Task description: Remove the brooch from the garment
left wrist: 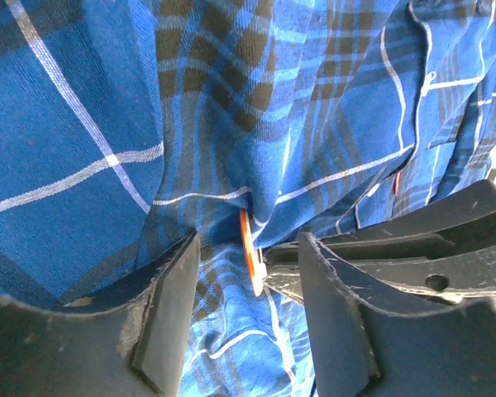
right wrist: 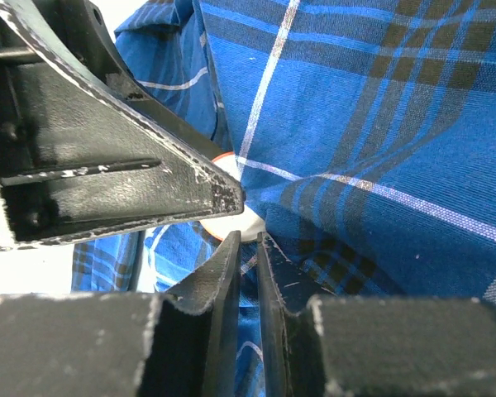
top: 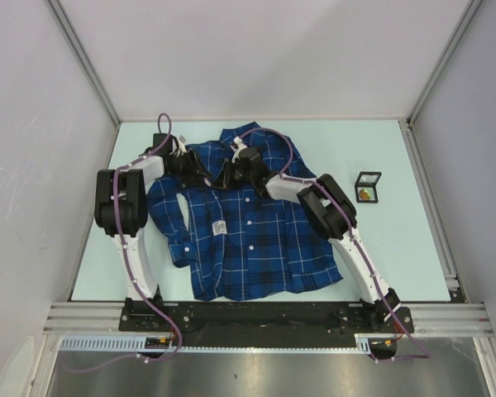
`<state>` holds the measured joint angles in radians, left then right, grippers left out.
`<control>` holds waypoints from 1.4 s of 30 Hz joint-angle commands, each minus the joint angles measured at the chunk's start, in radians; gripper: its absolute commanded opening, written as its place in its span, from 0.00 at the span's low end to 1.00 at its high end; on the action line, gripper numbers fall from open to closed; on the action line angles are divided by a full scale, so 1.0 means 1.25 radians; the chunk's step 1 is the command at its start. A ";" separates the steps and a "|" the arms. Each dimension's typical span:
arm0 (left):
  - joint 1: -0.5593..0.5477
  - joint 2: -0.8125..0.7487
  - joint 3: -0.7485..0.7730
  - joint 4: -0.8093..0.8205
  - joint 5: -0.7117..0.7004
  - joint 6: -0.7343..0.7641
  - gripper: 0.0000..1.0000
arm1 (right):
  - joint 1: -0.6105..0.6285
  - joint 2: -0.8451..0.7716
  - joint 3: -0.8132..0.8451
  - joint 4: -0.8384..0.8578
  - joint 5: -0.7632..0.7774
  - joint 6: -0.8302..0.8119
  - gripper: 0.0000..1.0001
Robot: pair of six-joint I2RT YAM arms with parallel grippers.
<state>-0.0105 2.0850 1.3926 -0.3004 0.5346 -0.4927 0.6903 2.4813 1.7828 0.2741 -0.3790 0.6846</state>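
The garment, a dark blue plaid shirt, lies flat on the table with its collar at the far side. Both grippers meet on its upper chest. The brooch is an orange disc seen edge-on, with a white back, standing out of a fold of cloth. My left gripper is open, with one finger on each side of the brooch and not touching it. My right gripper is shut to a thin slit, its tips at the brooch's white back. In the top view a bit of the brooch shows between both grippers' tips.
A small black open case with something orange inside stands on the table right of the shirt. The shirt's white tag is on its front. Grey walls enclose the table on three sides.
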 commanded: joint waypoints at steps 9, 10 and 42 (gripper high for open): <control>0.048 -0.062 -0.056 0.071 -0.040 -0.035 0.51 | 0.002 0.013 0.040 0.002 -0.005 -0.004 0.17; 0.046 -0.060 -0.056 0.072 -0.040 -0.037 0.50 | 0.001 0.013 0.041 0.002 -0.005 -0.005 0.17; 0.016 -0.008 -0.050 0.131 0.052 -0.021 0.06 | -0.007 0.032 0.087 -0.027 -0.019 0.050 0.19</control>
<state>0.0311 2.0819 1.3277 -0.1867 0.5819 -0.5419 0.6918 2.5118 1.8389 0.2367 -0.3832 0.6811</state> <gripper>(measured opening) 0.126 0.165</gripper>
